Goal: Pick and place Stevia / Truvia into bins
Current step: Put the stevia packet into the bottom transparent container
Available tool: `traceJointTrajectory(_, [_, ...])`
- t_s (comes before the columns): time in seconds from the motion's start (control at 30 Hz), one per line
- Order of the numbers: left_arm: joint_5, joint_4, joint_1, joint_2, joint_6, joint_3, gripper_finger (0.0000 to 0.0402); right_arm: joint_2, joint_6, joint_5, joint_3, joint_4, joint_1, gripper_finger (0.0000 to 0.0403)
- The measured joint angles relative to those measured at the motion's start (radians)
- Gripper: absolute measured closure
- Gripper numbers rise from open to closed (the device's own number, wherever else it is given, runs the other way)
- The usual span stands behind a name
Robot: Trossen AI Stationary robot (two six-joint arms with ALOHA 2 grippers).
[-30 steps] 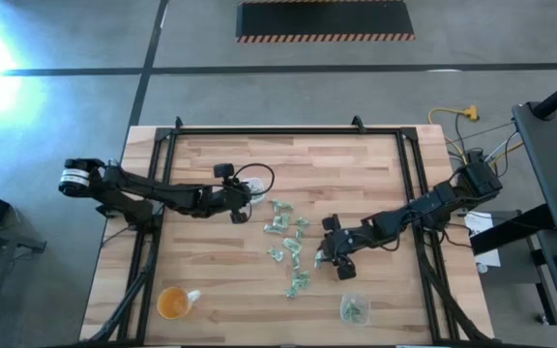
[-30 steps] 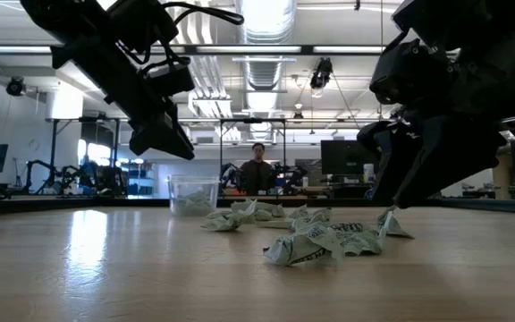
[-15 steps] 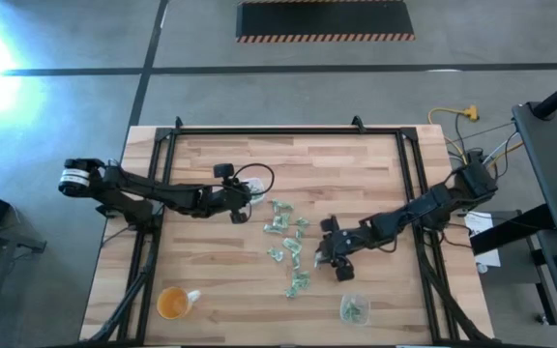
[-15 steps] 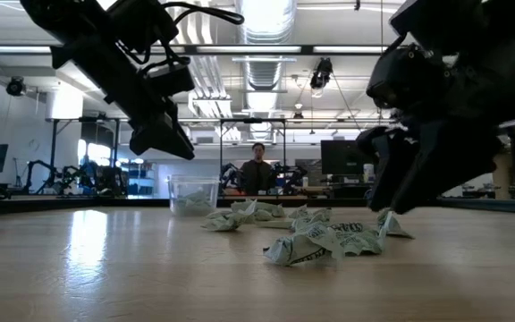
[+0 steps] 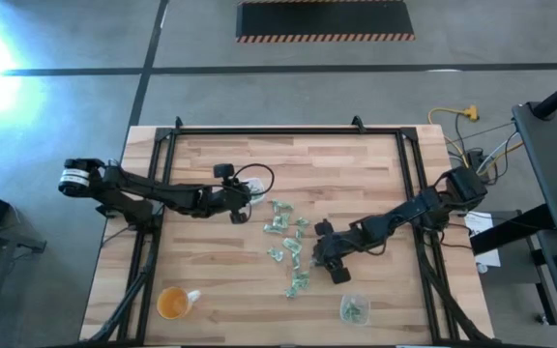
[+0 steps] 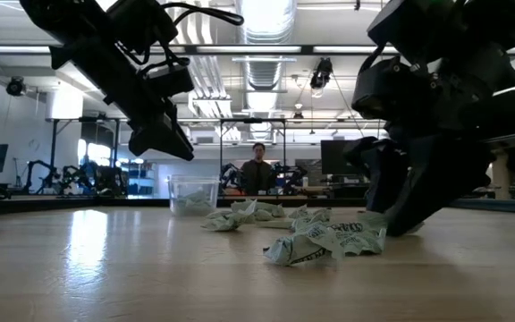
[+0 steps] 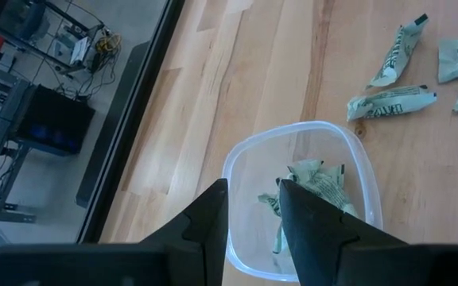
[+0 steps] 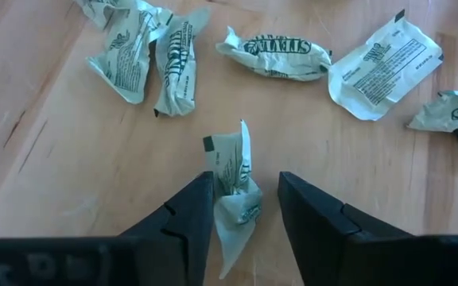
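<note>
Nearest the low camera lies a crumpled Stevia packet [image 6: 295, 251] at the front of the scatter on the wooden counter [image 6: 105, 268]; in the high view an orange-tinted cup [image 5: 171, 304] stands alone at the near left corner, and a clear bin [image 5: 354, 309] with packets inside stands at the near right, well apart from the cup; just beyond that bin the right hand [image 5: 325, 253] is down at the right edge of the scattered packets [image 5: 287, 242]; its own wrist view shows the two fingers [image 8: 188, 213] partly open, straddling one crumpled packet [image 8: 234, 184] that stands on edge on the wood between them, the left finger touching or nearly touching it, the right finger just clear of it; whether it is gripped I cannot tell; more packets lie beyond it, among them a flattened one [image 8: 384, 68] and a twisted one [image 8: 274, 52].

Farther back, on the left of the pile, the left hand [image 5: 239, 206] hangs above the second clear bin [image 7: 302, 199]; its fingers [image 7: 210, 218] are a narrow gap apart and hold nothing; a few green packets [image 7: 315, 183] rest in that bin; two more packets [image 7: 391, 101] lie on the wood just beside it.

Beyond the counter a person [image 6: 257, 172] stands in the room.
</note>
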Motion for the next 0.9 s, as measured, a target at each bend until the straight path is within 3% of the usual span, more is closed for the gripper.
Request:
traceJointTrajectory(0.4, [0.000,0.000,0.000,0.000,0.000,0.000,0.0303,-0.011,-0.023,0.003,-0.001,-0.025,0.000,0.0365])
traceJointTrajectory(0.7, [0.000,0.000,0.000,0.000,0.000,0.000,0.0303,-0.024,-0.031,0.003,-0.001,-0.039,0.000,0.0374])
traceJointTrajectory(0.9, [0.000,0.000,0.000,0.000,0.000,0.001,0.0303,-0.120,-0.023,0.005,-0.001,-0.110,0.009,0.0374])
